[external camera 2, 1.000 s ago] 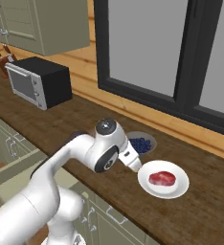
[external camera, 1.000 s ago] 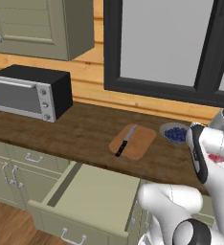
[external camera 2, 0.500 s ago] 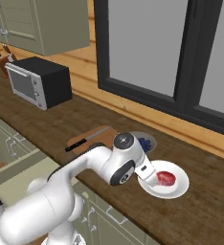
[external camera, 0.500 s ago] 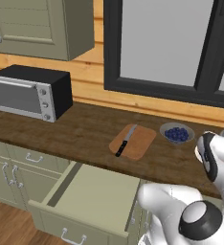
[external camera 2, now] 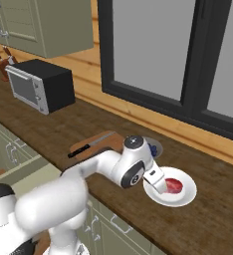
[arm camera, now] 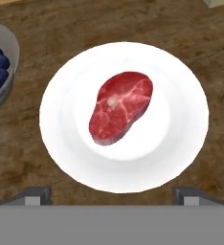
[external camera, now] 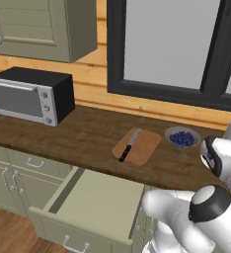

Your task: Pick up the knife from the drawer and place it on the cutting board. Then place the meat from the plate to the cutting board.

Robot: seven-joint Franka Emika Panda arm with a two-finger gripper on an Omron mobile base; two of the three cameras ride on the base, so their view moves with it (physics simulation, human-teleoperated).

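Hovering gripper (arm camera: 112, 195) wide open, empty, over meat (arm camera: 120, 108) lying mid-plate (arm camera: 181, 139); knife (external camera: 129, 146) resting on cutting board (external camera: 144, 148) along its left edge.

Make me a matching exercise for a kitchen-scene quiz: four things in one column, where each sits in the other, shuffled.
Things:
1. knife
2. meat
3. berries
4. drawer

Places or states:
A. in the grey bowl
B. pulled open below the counter
C. lying on the cutting board
D. on the white plate

Pairs: 1-C, 2-D, 3-A, 4-B
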